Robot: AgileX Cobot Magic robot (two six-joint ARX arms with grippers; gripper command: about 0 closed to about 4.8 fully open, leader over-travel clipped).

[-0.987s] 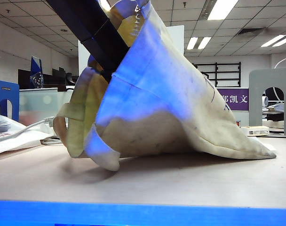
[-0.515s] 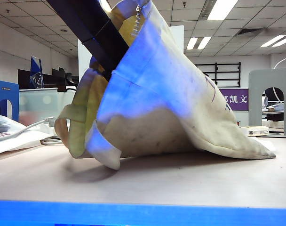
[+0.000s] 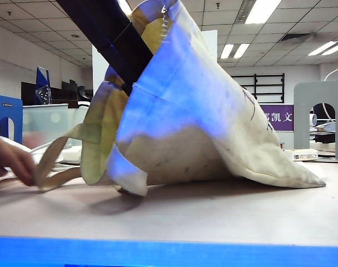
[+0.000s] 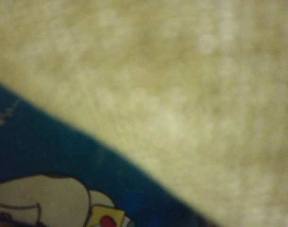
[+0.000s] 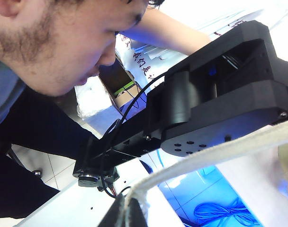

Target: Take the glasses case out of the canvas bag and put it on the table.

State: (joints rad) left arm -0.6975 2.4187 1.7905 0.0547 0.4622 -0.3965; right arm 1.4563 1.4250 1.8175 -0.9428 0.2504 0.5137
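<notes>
The canvas bag [image 3: 202, 128] stands tented on the table [image 3: 213, 214], its top lifted past the upper edge of the exterior view. My left arm [image 3: 110, 39] slants down into its mouth, and the left gripper is hidden inside. In the left wrist view the glasses case [image 4: 54, 161], blue with white patches, fills one corner very close, against the bag's cream cloth [image 4: 172, 71]; no fingers show there. My right gripper [image 5: 130, 215] is shut on a cream cloth band [image 5: 205, 156] of the bag.
A person's hand [image 3: 13, 164] at the left table edge holds the bag's strap [image 3: 52, 167]. The person's face [image 5: 63, 42] leans close beside a black robot arm [image 5: 220, 94]. White cables and papers lie at the back left.
A person's hand has come in from the left and pulled the bag's strap out to the left. The bag's lower front fold has shifted slightly. Both arms look still.
</notes>
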